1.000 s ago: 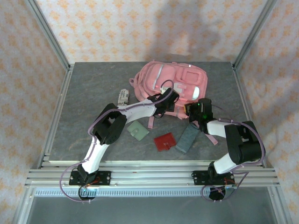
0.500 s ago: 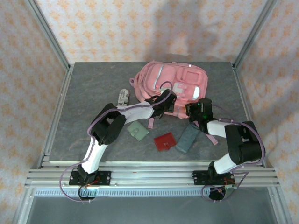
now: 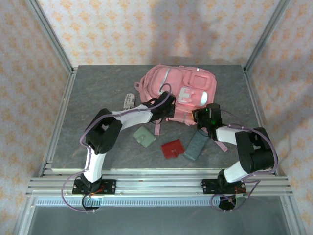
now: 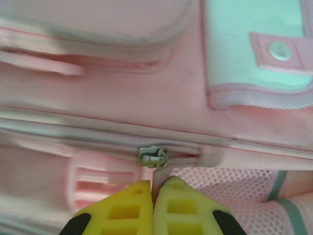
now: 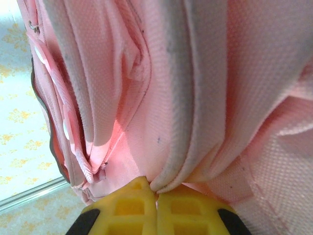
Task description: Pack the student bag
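Observation:
The student bag (image 3: 178,90) is a large pink backpack lying at the back middle of the table, front pockets up. My left gripper (image 3: 165,108) is at its near edge. In the left wrist view its yellow fingers (image 4: 124,208) are shut on the pale pull tab under the metal zip slider (image 4: 153,157); the gripper (image 4: 153,190) points straight at the zip line. My right gripper (image 3: 202,117) is at the bag's near right corner. In the right wrist view it (image 5: 156,192) is shut on a fold of the bag's pink fabric with grey trim (image 5: 178,166).
In front of the bag lie a pale green flat card (image 3: 145,136), a red flat square (image 3: 172,148) and a grey pouch (image 3: 195,145). A small printed roll (image 3: 129,101) lies left of the bag. Metal frame posts and patterned walls ring the table.
My left gripper has shut on the zip pull and slid left along the bag's near edge, its elbow swinging left. The right gripper has kept its hold.

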